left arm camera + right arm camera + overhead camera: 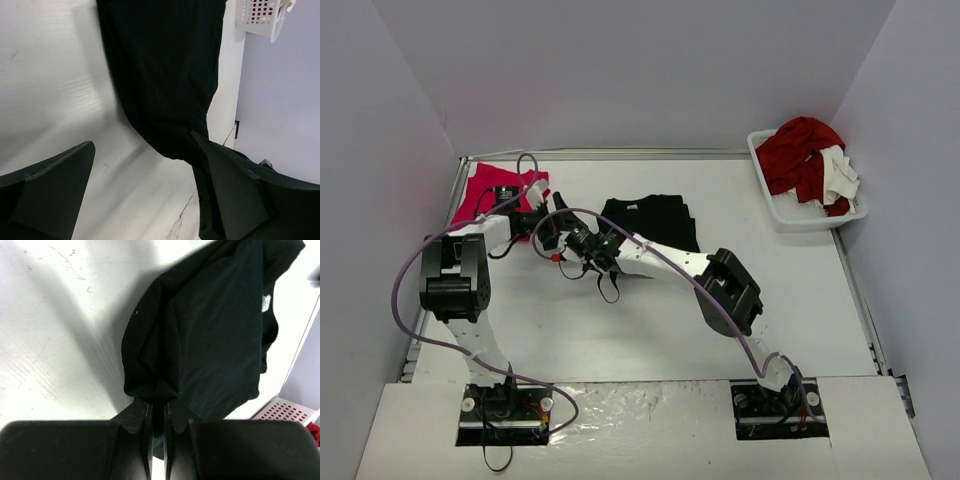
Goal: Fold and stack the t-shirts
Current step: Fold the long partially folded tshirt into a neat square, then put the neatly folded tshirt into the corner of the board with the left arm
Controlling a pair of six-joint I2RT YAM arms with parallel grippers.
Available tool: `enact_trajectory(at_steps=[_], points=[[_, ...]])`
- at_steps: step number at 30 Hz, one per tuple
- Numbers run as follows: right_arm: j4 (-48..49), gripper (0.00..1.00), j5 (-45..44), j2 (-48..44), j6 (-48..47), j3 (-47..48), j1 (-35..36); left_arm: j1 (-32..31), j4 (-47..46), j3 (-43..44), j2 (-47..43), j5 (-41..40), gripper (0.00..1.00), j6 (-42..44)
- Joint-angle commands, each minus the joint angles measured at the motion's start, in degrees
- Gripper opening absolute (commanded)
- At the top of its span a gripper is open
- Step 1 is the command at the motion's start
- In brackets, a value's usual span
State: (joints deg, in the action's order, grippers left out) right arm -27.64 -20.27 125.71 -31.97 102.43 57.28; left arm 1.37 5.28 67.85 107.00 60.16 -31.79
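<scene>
The black t-shirt (655,218) lies partly folded in the middle of the table. It also shows in the left wrist view (160,75) and the right wrist view (210,325). My right gripper (582,243) (157,402) is shut on a bunched edge of it at its left side. My left gripper (548,232) (142,139) is open just left of that, low over the table, with the black cloth hanging against its right finger (235,190). The pink-red t-shirt (485,190) lies flat at the back left corner, behind the left arm.
A white basket (790,215) with red and white clothes stands at the back right; it also shows in both wrist views (255,15) (285,410). Grey walls close off the table on three sides. Purple cables loop over both arms.
</scene>
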Motion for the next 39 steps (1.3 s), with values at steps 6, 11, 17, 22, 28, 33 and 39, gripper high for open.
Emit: enact_trajectory(at_steps=[6,11,17,22,28,33,39], points=[[-3.03,0.0,-2.23,-3.19,-0.64,3.3,-0.85,-3.39,-2.1,0.35,3.56,-0.4,0.94,-5.2],[-3.82,0.0,-2.75,-2.75,-0.64,4.97,-0.85,-4.35,-13.17,-3.43,5.23,0.66,0.94,-13.55],[-4.7,0.0,-3.19,-1.7,-0.73,7.6,-1.03,-6.37,-12.4,-3.17,6.29,0.22,0.94,-14.0],[-6.11,0.0,-2.84,-0.47,-0.47,10.5,-0.85,-8.04,-17.82,-2.81,8.57,0.39,0.94,-19.08],[-6.81,0.0,-2.4,0.06,-0.38,10.6,-0.67,-9.89,-23.2,-1.94,11.56,0.4,0.94,-22.87],[-6.99,0.0,-2.4,0.32,-0.38,10.51,-0.59,-10.59,-24.88,-0.27,13.23,0.13,0.94,-24.9],[-6.99,0.0,-2.23,1.03,-0.29,10.59,-0.5,-11.47,-19.36,2.36,13.32,-0.31,0.94,-19.46]])
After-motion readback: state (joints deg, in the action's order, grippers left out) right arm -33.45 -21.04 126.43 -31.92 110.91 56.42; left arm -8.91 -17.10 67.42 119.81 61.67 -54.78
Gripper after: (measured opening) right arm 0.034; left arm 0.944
